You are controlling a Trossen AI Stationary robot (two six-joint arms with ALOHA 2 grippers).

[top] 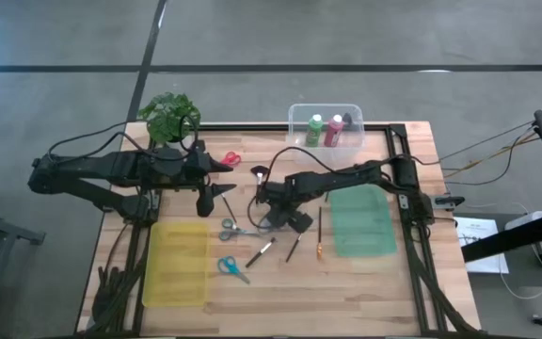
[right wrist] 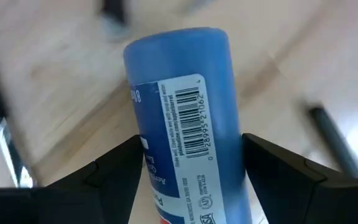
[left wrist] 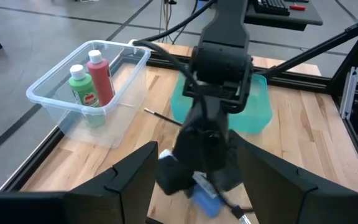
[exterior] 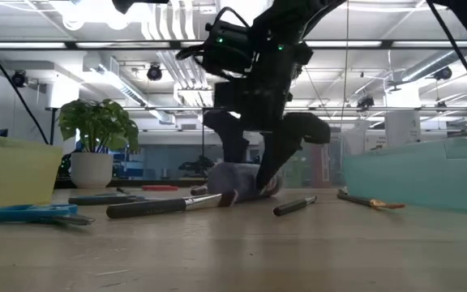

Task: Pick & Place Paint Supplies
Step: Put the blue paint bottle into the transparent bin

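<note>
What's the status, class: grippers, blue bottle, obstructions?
Right gripper open around blue bottle, low at table. Left gripper open, waiting. Scissors close by.

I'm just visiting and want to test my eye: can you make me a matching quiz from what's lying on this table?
Things:
1. green bottle
2. blue bottle
3. red-handled scissors
4. yellow tray

Places:
A. between the right hand's fingers
B. in the clear bin
C. by the potted plant
D. near the left arm, nothing in it

Pairs: 1-B, 2-A, 3-C, 4-D
</note>
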